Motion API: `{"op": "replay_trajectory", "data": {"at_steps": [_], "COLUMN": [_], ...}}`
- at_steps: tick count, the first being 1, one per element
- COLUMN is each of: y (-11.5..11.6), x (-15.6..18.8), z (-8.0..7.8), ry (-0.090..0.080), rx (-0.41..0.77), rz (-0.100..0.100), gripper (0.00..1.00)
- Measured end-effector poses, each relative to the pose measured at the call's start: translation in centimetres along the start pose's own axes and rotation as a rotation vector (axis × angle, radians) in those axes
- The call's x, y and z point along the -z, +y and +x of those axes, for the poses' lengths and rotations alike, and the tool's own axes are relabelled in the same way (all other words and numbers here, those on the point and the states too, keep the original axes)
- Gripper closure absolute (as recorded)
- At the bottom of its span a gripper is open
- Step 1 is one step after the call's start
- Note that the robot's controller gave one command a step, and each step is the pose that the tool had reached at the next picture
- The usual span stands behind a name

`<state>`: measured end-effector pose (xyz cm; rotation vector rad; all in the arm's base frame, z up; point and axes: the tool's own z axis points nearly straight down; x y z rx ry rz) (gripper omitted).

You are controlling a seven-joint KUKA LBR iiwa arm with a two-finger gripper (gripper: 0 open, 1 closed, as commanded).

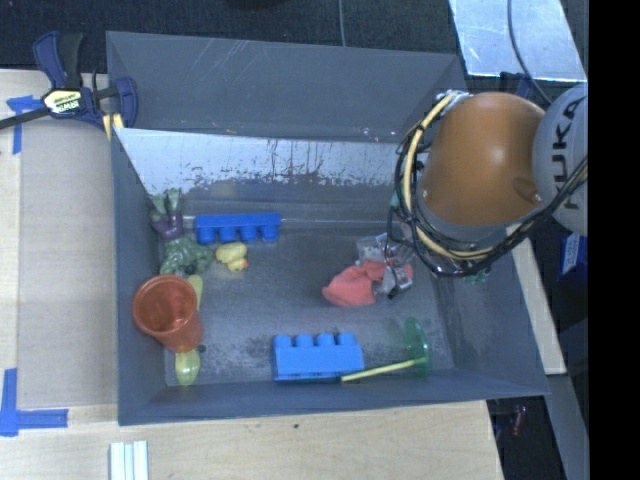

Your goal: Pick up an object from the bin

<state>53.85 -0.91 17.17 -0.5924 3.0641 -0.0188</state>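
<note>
A: We log the grey bin (300, 98) first: sloping walls, floor mostly bare. The arm's orange cover (480, 163) hangs over the right side, with cables looped round it.

B: Below it we mark the gripper (392, 271), low in the bin, at the right-hand edge of a red crumpled thing (350, 288) lying right of the floor's middle. We cannot say whether it is touching or just beside.

A: Nor can we tell how far the gripper is open, or whether it has hold of anything. The cables crowd that spot.

B: So we judge the red thing the likely pick, not a settled one. Neighbours by size: a blue block (317, 356) at the front wall, a second blue block (237, 230) back left, and an orange cup (167, 311) at the left wall.

A: Then the yellow stick with a green head (385, 369) near the front right corner, and a small yellow duck (233, 258) on the left. All lie apart from the red thing, so we expect no snagging.

B: Our advice for the step: the bulk of the red thing lies to the gripper's left. We want the grip centred there, not on the thin right edge.

A: Agreed. It looks soft, so we expect it to give. We go down close to the floor, close on the thick middle, then lift straight up.

B: Risk noted: a pinch of the edge alone may slip out on the lift.
</note>
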Motion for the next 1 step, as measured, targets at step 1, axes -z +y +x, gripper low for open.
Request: {"op": "replay_trajectory", "data": {"at_steps": [1], "y": [0.62], "x": [6.15], "z": [-1.36], "ry": [-0.003], "rx": [0.091], "rz": [0.001], "gripper": [1.00]}}
